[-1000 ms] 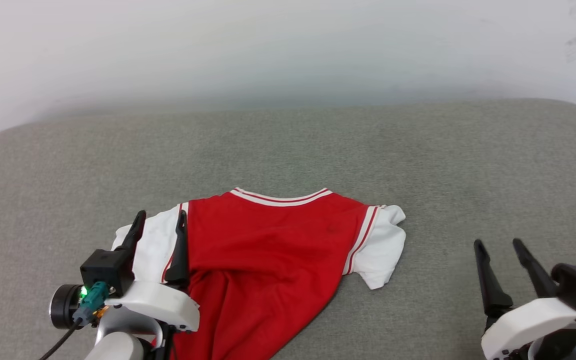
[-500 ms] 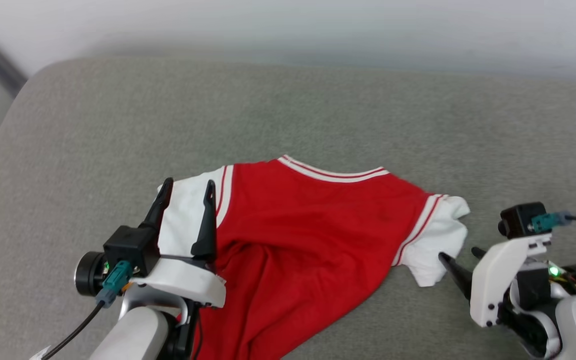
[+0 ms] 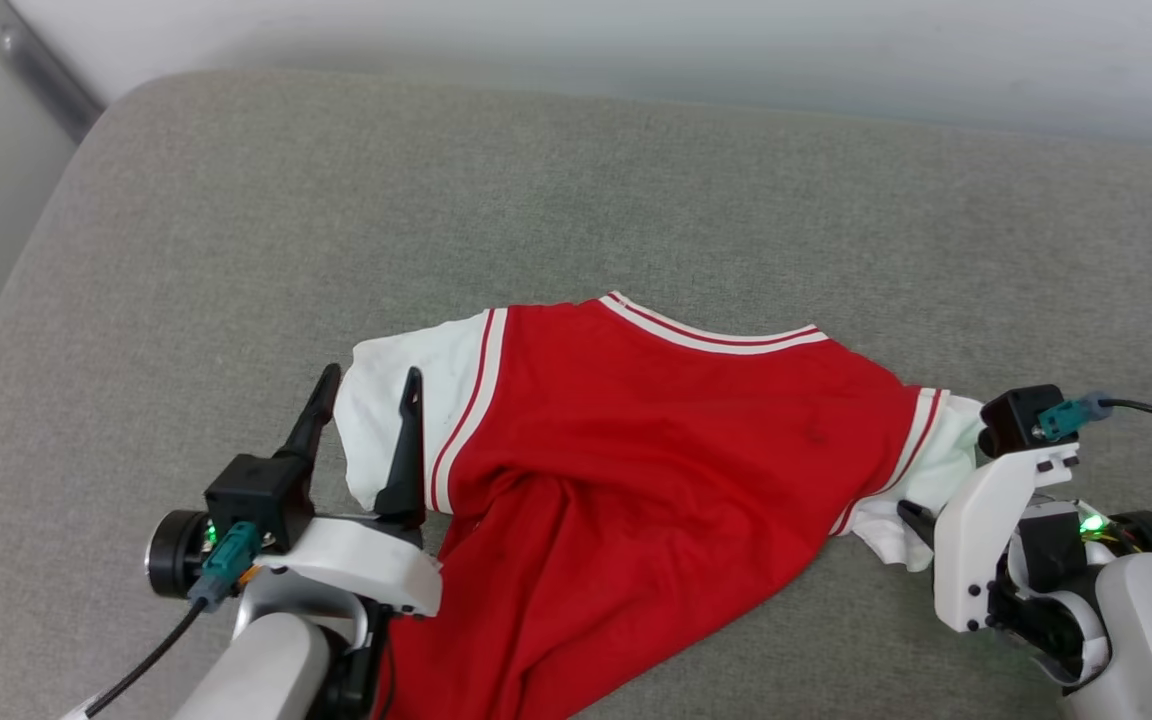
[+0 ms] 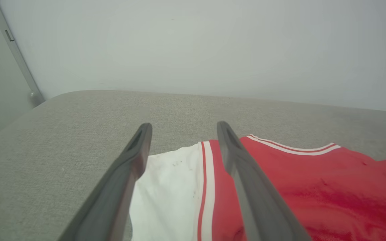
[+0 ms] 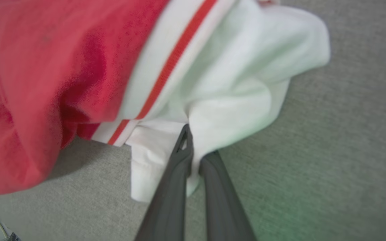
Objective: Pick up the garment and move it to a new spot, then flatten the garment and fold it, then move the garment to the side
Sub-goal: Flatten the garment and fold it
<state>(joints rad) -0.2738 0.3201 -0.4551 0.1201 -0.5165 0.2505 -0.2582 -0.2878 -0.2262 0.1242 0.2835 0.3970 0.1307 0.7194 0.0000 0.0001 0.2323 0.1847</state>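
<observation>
Starting at the near edge of the head view, the garment (image 3: 656,450) lies on a grey cushion (image 3: 636,200). Its red body is bunched and creased toward the robot, and the lower part runs out of view at the bottom.

Left gripper (image 3: 373,375): jaws fully spread and holding nothing. The two fingers are held level, well above the white left sleeve (image 3: 376,440). In the head view, the outer finger appears at the sleeve's outer edge and the inner finger just beside the red-and-white stripe trim. The fingertips do not touch the fabric.

Right gripper (image 5: 198,144): jaws drawn nearly together, with a fold of the white right sleeve (image 5: 233,83) pinched between the fingers at its lower, near corner. One fingertip is covered by the fabric.

Key relation: the sleeve-to-sleeve axis runs across the robot, with one sleeve at each gripper. The striped collar (image 3: 716,330) lies on the far side, pointing away from both arms. Judgement: one end is gripped and the other is not. A two-handed lift or spread depends on the left jaws closing on the sleeve below them.

Beyond the collar, bare cushion extends to a pale wall (image 3: 636,40).
</observation>
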